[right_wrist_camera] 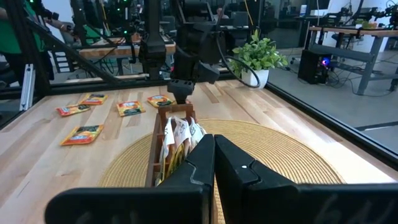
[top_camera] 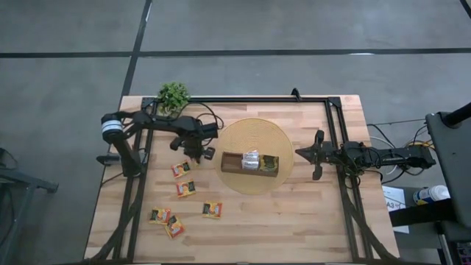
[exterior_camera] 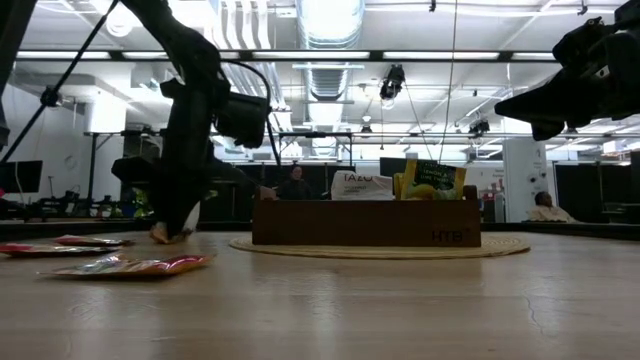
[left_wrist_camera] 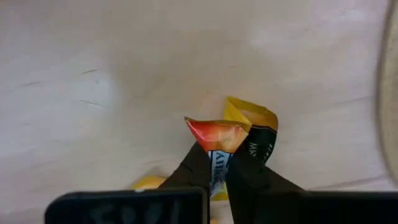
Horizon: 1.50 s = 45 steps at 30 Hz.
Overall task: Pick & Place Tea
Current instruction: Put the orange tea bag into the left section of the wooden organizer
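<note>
- Tea, in small flat square foil sachets, lay in two places: several yellow-red-black ones loose on the pale wooden table (top_camera: pixel 294 221) toward the lower left of the high view, such as one (top_camera: pixel 213 210) near the bottom, and others standing upright in the long dark-brown wooden box (top_camera: pixel 229 163) on the round woven mat (top_camera: pixel 254 132) at centre.
- The left gripper (top_camera: pixel 197 153), left of centre in the high view and just left of the mat, was down at the table top with its fingers pinched on a yellow-red-black sachet (left_wrist_camera: pixel 230 134). In the left wrist view the packet was creased and buckled between the fingertips, one corner sticking up.
- The right gripper (top_camera: pixel 303 152) waited at the mat's right edge, raised above the table, its fingers pressed together on nothing.
- Handling, as a judgement: the sachet looked very light, thin and limp, and its foil probably slippery. It crumpled under the pinch, so the hold might be only on a fold. A grip across an edge or corner, deep enough to catch both layers, would seem safest; a shallow hold could slip during the lift.
- A small green potted plant (top_camera: pixel 174 96) stood at the table's upper left.
</note>
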Available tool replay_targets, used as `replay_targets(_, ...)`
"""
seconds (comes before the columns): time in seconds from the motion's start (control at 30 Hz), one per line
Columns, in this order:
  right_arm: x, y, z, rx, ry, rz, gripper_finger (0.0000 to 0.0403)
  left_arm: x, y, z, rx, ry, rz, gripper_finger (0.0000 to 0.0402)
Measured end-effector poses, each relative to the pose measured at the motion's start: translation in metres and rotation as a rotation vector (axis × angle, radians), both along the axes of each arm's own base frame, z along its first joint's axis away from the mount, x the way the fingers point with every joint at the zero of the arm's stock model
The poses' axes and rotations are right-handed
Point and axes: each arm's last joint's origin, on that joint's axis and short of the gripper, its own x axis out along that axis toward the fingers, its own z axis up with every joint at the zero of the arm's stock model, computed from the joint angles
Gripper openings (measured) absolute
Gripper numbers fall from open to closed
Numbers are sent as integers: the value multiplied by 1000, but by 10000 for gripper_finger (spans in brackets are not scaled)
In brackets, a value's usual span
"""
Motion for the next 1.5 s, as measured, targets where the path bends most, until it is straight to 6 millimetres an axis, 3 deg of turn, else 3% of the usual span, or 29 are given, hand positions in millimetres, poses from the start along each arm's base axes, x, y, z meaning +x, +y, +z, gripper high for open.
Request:
replay_targets(0.4,0,0,0,0,0,0,9,12,-24,68,204,-448,327,22)
replay_targets(0.77,0,0,0,0,1,0,8,19,-75,94,331,-814,704,22)
replay_targets(1.0,0,0,0,0,1,0,8,29,-102,100,437,-1076,988,22)
replay_targets(1.23,0,0,0,0,2,0,8,42,-116,95,521,-1248,1144,22)
replay_targets(1.5,0,0,0,0,1,0,8,75,-144,67,518,-1462,1300,22)
